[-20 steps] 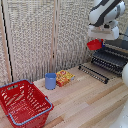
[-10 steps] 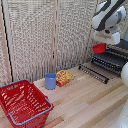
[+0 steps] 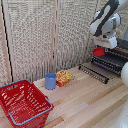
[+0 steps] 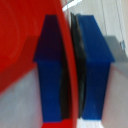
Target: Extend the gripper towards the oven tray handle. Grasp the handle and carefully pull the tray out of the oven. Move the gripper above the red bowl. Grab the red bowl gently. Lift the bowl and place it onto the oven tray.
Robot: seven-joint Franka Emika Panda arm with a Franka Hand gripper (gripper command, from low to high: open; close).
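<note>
On the exterior view's far left, at the near corner of the wooden table (image 3: 85, 102), sits a large red mesh basket (image 3: 22, 102) with a blue rim. Just beyond its right corner stands a blue cup (image 3: 50, 80), upright, and beside that, close but not clearly touching, lies a small yellow and red packet (image 3: 64, 77). Behind these things runs a wall of pale folding screens (image 3: 45, 35).

Farther right, a dark tray (image 3: 93, 73) of thin parallel bars lies pulled out over the table in front of the dark oven (image 3: 114, 59), which stands at the exterior view's right edge. Above the oven's front hangs the white arm (image 3: 106, 20), and its gripper (image 3: 100, 49) holds the red bowl (image 3: 99, 51) in the air, clear of the table and higher than the tray.

The wrist view shows the grip up close: the two blue fingers (image 4: 95, 65) are nearly together, with the thin red wall of the bowl (image 4: 25, 45) pinched between them. That view is blurred, so little else can be made out.
</note>
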